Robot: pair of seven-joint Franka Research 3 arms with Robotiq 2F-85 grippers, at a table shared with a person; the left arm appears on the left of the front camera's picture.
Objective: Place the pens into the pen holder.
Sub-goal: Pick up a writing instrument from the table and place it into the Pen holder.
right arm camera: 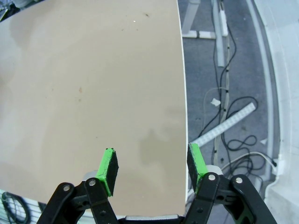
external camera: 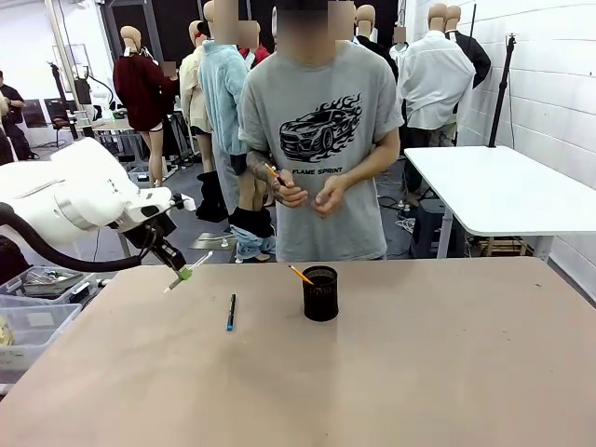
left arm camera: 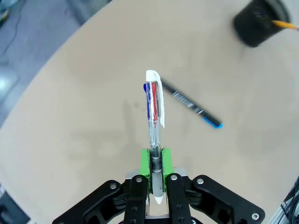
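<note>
My left gripper point(external camera: 183, 273) hangs above the table's left edge, shut on a white-silver pen point(external camera: 190, 271). The left wrist view shows that pen point(left arm camera: 154, 112) clamped between the green pads point(left arm camera: 145, 161), pointing away over the table. A black pen with a blue tip point(external camera: 231, 312) lies flat on the table, seen again just beyond the held pen point(left arm camera: 191, 106). The black mesh pen holder point(external camera: 320, 292) stands mid-table with an orange pencil-like pen point(external camera: 300, 274) leaning inside it; the holder point(left arm camera: 259, 23) also appears at the top right. My right gripper point(right arm camera: 152, 165) is open over the table's edge, holding nothing.
A person in a grey T-shirt point(external camera: 321, 149) stands at the far side, holding a small orange object in one hand point(external camera: 287, 191). Clear bins point(external camera: 33, 307) sit off the table's left. A white table point(external camera: 507, 191) stands at the back right. Cables point(right arm camera: 233, 135) lie on the floor beside the table edge.
</note>
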